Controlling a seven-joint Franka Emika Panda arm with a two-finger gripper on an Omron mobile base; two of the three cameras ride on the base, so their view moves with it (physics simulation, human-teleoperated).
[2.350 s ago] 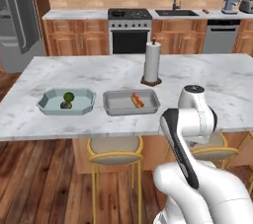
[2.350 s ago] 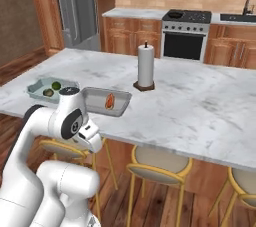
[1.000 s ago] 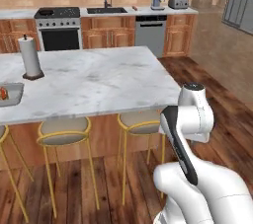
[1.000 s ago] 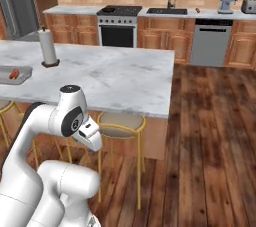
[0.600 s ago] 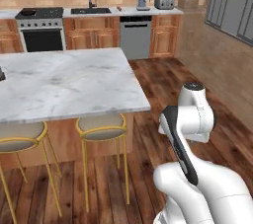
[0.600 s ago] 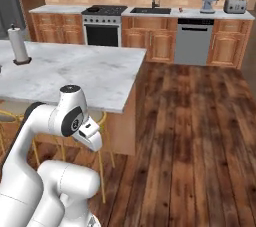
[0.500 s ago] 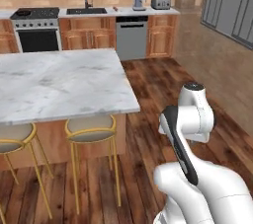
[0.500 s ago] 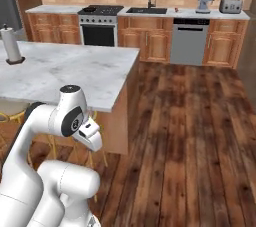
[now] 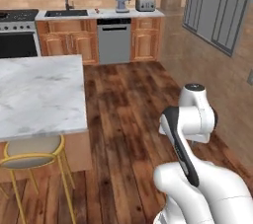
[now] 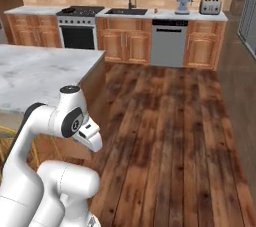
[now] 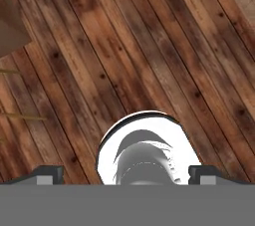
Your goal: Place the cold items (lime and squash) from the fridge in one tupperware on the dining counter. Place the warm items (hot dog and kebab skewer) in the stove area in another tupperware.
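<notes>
Everything in both base views has slid left since a moment ago, so the base has turned, not the things. Before, two tubs sat on the dining counter (image 9: 39, 94), one with a green thing, one with a hot dog; now they are out of sight, so I cannot tell where that food is. More food is probably left to fetch. The pincer (image 11: 120, 174) is wide open above the floor (image 11: 149, 46) and holds nothing. The stove (image 10: 77, 28) stands far off.

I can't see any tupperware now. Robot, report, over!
Gripper open, empty, over wood floor. No tupperware in sight; small reddish food item on back counter by sink. Dining counter to left. Floor ahead clear to dishwasher.
</notes>
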